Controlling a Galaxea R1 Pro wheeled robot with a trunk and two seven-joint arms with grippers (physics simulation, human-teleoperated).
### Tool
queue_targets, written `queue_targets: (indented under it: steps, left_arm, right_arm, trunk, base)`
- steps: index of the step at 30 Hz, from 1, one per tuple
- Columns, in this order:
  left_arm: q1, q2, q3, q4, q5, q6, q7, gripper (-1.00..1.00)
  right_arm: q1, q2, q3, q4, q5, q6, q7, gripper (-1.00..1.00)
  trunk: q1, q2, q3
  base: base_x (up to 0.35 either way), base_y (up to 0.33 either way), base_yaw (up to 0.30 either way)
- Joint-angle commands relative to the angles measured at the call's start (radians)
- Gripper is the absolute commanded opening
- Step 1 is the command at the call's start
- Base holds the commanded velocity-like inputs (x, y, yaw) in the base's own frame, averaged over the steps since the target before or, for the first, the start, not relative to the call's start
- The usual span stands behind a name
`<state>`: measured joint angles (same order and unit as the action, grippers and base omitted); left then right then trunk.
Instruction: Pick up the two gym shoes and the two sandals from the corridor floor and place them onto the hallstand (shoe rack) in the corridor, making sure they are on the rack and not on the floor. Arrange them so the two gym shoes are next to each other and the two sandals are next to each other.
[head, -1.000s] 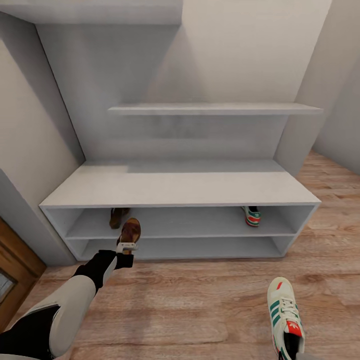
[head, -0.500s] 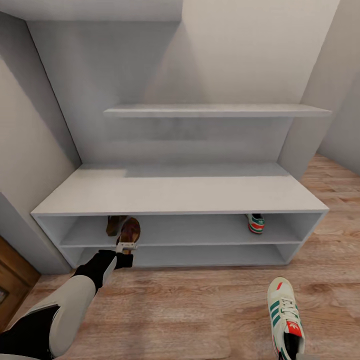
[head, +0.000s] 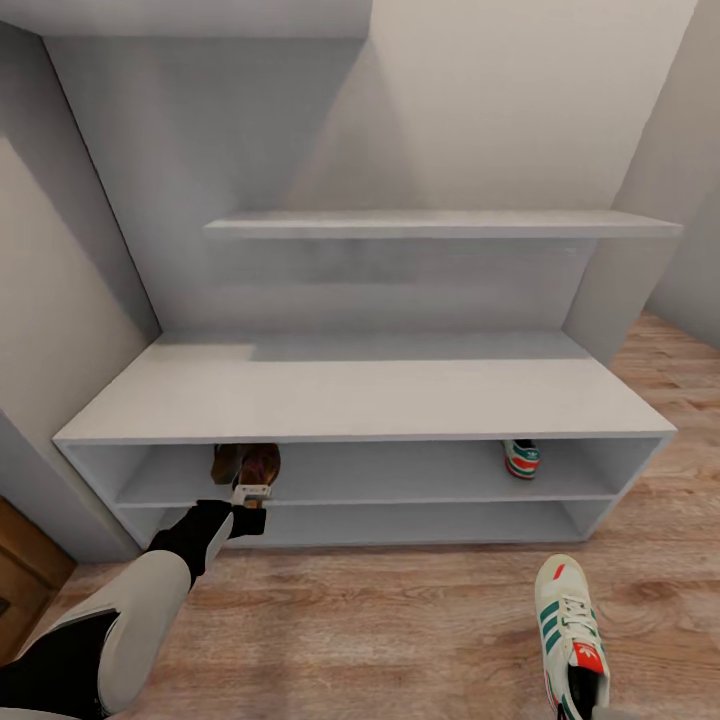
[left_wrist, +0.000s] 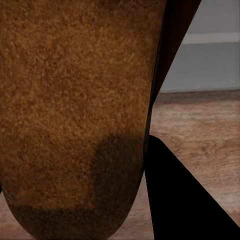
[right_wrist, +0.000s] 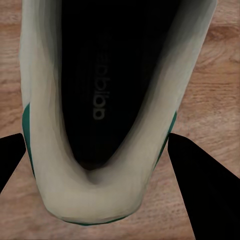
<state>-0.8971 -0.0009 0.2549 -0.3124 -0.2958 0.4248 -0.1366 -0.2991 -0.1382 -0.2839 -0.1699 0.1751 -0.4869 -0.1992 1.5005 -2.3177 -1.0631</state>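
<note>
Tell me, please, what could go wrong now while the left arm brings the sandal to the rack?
The held sandal is at the upper open shelf, close under the bench top; it could catch the front edge. It may also knock the other sandal already inside. The gym shoe in the right gripper could slip.

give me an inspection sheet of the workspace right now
surface: wood floor; grey rack, bench top bare
job's things: one sandal and one trainer already on the rack's upper open shelf, far apart; second sandal held at the shelf mouth beside the first; second trainer over the floor
clutter: nothing seen
grippers: left hand shut on the second sandal; right hand around the second trainer's heel in its wrist view, grip unclear
cables: nothing seen
surroundings: grey walls, floating shelf, wooden door
</note>
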Motion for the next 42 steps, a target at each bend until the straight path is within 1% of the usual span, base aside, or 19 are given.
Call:
queue_targets:
  steps: [1,9,14,20,26,31,42]
  left_arm:
    - [0.0,-0.001,0.007,-0.002,-0.014,0.005,-0.009,-1.0]
    - [0.0,-0.001,0.007,-0.002,-0.014,0.005,-0.009,-1.0]
    - [0.0,-0.001,0.007,-0.002,-0.014,0.004,-0.009,-1.0]
    - [0.001,-0.001,0.007,-0.002,-0.014,0.005,-0.009,-1.0]
    - [0.001,-0.001,0.007,-0.002,-0.014,0.003,-0.007,-1.0]
    - [0.002,-0.001,0.006,-0.002,-0.016,-0.023,-0.005,-1.0]
    - [0.002,-0.001,0.007,-0.001,-0.016,-0.029,-0.005,-1.0]
  right_arm:
    - [-0.001,0.0,-0.005,0.001,0.011,-0.002,-0.005,-1.0]
    - [-0.001,0.0,-0.005,0.001,0.011,-0.002,-0.005,-1.0]
    - [-0.001,0.0,-0.005,0.001,0.011,-0.002,-0.005,-1.0]
    - [-0.001,0.0,-0.005,0.001,0.011,-0.002,-0.005,-1.0]
    - [-0.001,0.0,-0.005,0.001,0.011,-0.002,-0.005,-1.0]
    - [-0.001,0.0,-0.005,0.001,0.011,-0.002,-0.005,-1.0]
    - [-0.001,0.0,-0.005,0.001,0.011,-0.002,-0.005,-1.0]
  trunk:
    - [0.0,0.0,-0.001]
    - [0.0,0.0,-0.001]
    - [0.0,0.0,-0.001]
    - [0.0,0.0,-0.001]
    - [0.0,0.0,-0.001]
    - [0.0,0.0,-0.001]
    - [0.042,-0.077,-0.035]
  base:
    - [0.012,0.004,0.0]
    - [0.191,0.001,0.0]
    - [0.057,0.0,0.0]
    - [0.177,0.0,0.0]
    - [0.026,0.0,0.0]
    - [0.001,0.0,0.0]
    - [0.0,0.0,0.0]
